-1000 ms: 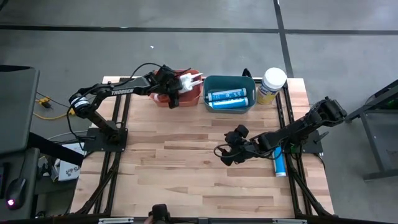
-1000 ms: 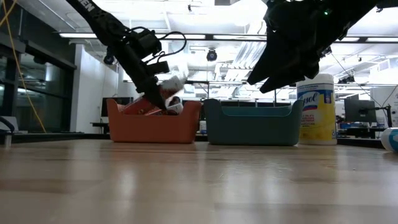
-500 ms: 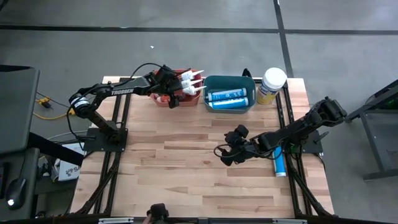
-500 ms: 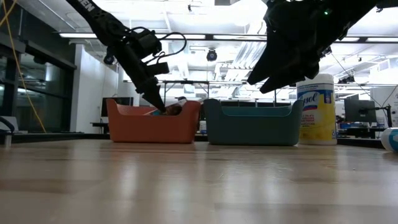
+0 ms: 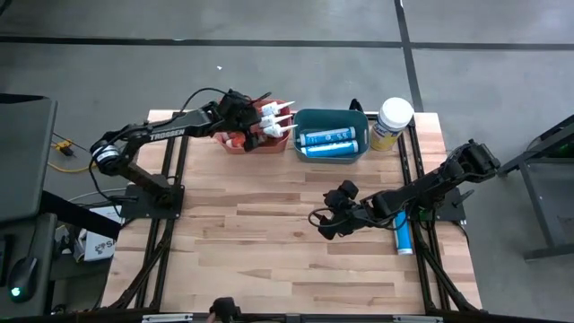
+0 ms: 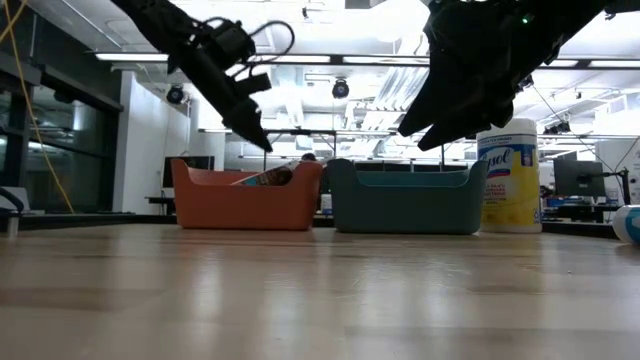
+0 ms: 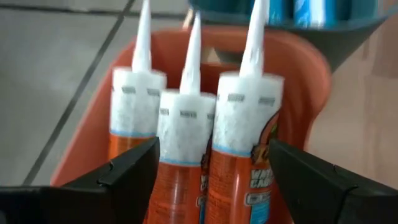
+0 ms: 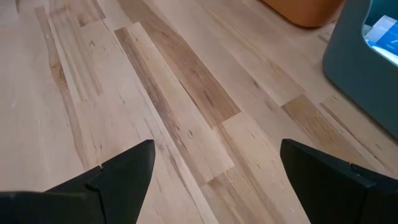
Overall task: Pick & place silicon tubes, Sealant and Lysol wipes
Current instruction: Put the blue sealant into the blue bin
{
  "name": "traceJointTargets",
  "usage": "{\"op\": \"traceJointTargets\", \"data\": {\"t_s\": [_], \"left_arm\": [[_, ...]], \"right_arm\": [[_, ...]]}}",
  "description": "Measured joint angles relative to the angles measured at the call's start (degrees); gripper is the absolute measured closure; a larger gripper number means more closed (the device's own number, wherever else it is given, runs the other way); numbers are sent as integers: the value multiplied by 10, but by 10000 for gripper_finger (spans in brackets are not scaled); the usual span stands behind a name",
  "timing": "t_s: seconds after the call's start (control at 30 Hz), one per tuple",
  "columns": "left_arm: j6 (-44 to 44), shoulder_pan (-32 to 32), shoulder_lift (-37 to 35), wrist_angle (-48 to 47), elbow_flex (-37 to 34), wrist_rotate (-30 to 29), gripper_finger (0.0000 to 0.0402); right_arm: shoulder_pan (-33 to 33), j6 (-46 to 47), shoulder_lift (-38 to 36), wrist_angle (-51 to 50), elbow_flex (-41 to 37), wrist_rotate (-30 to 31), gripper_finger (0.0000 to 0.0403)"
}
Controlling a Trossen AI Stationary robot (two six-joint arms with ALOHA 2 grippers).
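Three orange sealant cartridges (image 7: 186,143) with white nozzles lie side by side in the orange bin (image 6: 245,200) at the table's far left-centre; they also show in the high view (image 5: 272,119). My left gripper (image 7: 212,149) hangs open above them and touches nothing; its tip is above the bin's rim in the low view (image 6: 262,143). Blue tubes (image 5: 332,139) lie in the teal bin (image 6: 405,200). The Lysol wipes canister (image 5: 393,121) stands upright right of the teal bin. My right gripper (image 5: 321,222) is open and empty over mid-table.
A blue tube (image 5: 404,235) lies at the table's right edge, beside the right arm, and shows at the edge of the low view (image 6: 630,225). Bare wooden tabletop (image 8: 186,112) lies under and in front of my right gripper. The bins and canister stand along the far edge.
My left gripper has let go of a sealant cartridge, which has settled from a tilt to lie flat in the orange bin beside the other two. The gripper has then risen out of the bin and stands above its rim.
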Motion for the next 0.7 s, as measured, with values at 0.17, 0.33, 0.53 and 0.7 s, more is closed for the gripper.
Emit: {"op": "traceJointTargets", "data": {"t_s": [0.17,0.33,0.53,0.7], "left_arm": [[-20,0,-32,-36,16,13,125],[-48,1,-79,-62,20,57,172],[-76,1,-132,-94,20,129,265],[-86,-21,-167,-101,10,149,373]], "right_arm": [[0,2,0,0,0,0,61],[0,2,0,0,0,0,61],[0,2,0,0,0,0,61],[0,1,0,0,0,0,61]]}}
